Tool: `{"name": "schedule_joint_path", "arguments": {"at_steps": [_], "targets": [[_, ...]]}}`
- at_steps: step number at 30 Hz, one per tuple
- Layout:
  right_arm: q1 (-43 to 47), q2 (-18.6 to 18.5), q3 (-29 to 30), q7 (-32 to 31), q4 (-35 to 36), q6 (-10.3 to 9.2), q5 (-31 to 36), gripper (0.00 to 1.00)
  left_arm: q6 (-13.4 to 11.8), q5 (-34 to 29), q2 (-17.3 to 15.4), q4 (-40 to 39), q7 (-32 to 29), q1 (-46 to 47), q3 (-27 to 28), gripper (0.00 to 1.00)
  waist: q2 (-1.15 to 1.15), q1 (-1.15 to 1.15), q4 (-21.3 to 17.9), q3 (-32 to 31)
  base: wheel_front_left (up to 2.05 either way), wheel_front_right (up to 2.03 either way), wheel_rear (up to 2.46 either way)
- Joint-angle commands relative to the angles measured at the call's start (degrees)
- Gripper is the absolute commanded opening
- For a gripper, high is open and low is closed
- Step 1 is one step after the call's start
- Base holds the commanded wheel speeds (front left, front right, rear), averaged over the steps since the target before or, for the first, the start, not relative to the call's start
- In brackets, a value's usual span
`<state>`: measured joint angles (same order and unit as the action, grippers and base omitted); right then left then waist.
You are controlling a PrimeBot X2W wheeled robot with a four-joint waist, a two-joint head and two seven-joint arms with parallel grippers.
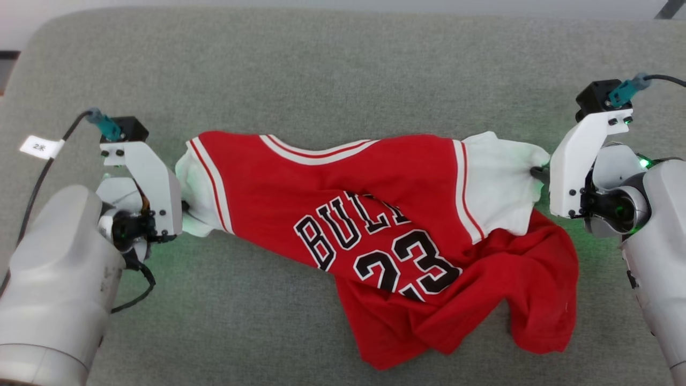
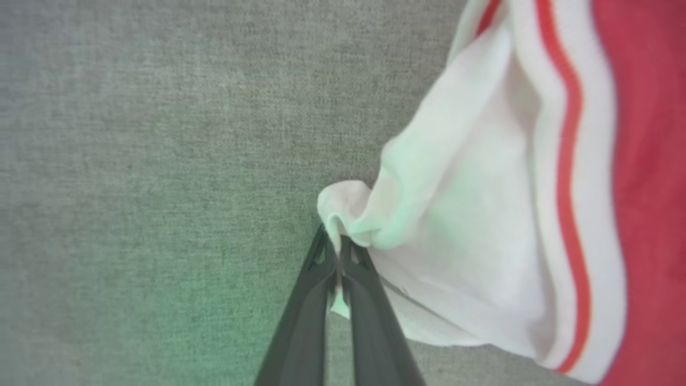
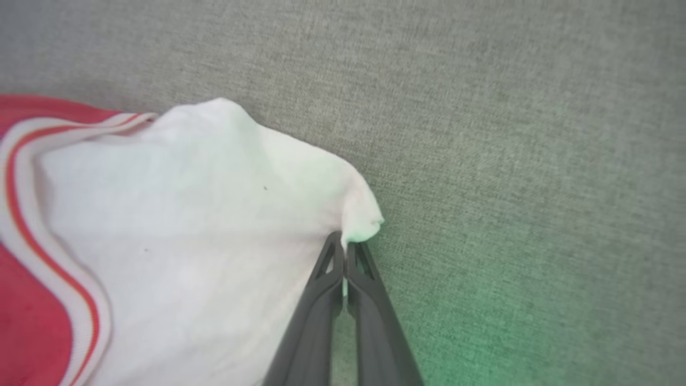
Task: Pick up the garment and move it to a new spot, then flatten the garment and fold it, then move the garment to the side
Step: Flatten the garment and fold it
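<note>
- A grey woven-fabric desk (image 1: 343,64) with rounded far corners carries everything. A pale strip of wall shows beyond its far edge.
- The garment (image 1: 386,214) lies across the middle of the desk, chest up. It is red, with a black, white-outlined "BULLS 23" print. Its striped neckline points toward the far edge and its hem toward the near edge.
- The shoulder line is drawn out sideways between the two sleeves. The lower red body is rumpled and bunched toward the near right corner, and a fold hides the last letters of the print.
- The left tool (image 2: 336,244) is toward the left edge of the desk. Its fingers are pressed together on a puckered fold of the white left-hand sleeve (image 2: 455,214), and a sliver of cloth shows between them.
- The right tool (image 3: 344,247) is toward the right edge and pinches the outer tip of the white right-hand sleeve (image 3: 187,225) in the same way.
- The pinched sleeve ends seem slightly raised off the fabric, though the angle makes this hard to confirm.
- Green light from both wrists tints the sleeves and the desk beside them.
- A black cable with a white tag (image 1: 42,146) hangs by the left arm, near the left edge.
</note>
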<state>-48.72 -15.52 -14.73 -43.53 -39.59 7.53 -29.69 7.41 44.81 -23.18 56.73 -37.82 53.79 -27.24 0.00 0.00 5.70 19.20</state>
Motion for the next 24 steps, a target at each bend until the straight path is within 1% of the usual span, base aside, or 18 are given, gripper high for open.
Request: {"name": "schedule_joint_path", "arguments": {"at_steps": [1,8,12,18,24], "targets": [[0.6,0.2,0.0,-0.3,-1.0,-0.08,-0.2,0.0,0.0,0.2,0.9,1.2,-0.1,-1.2,-0.8,0.0,0.0,0.0,-0.5,-1.0,0.0,0.0,0.0],[-4.5,0.8,0.6,2.3,-0.5,-0.07,-2.7,0.0,0.1,0.2,-1.1,0.3,1.3,4.2,-1.1,0.0,0.0,0.0,-2.0,-5.2,0.0,0.0,0.0],[-7.5,1.0,0.5,5.2,-0.9,-0.07,-3.9,0.0,0.1,-0.2,-1.0,-0.3,2.0,7.7,-1.7,0.0,0.0,0.0,-2.7,-8.7,0.0,0.0,0.0],[-12.4,0.8,-1.7,10.3,-2.1,-0.07,-4.2,0.0,0.1,-0.9,-0.7,-0.8,3.4,14.1,-2.4,0.0,0.0,0.0,-4.1,-13.2,0.0,0.0,0.0],[-18.3,0.8,-4.3,16.7,-4.4,-0.07,-4.4,0.0,0.0,-0.8,-0.5,-0.6,7.7,20.0,-2.3,0.0,0.0,0.0,-5.9,-17.0,0.0,0.0,0.0]]}}
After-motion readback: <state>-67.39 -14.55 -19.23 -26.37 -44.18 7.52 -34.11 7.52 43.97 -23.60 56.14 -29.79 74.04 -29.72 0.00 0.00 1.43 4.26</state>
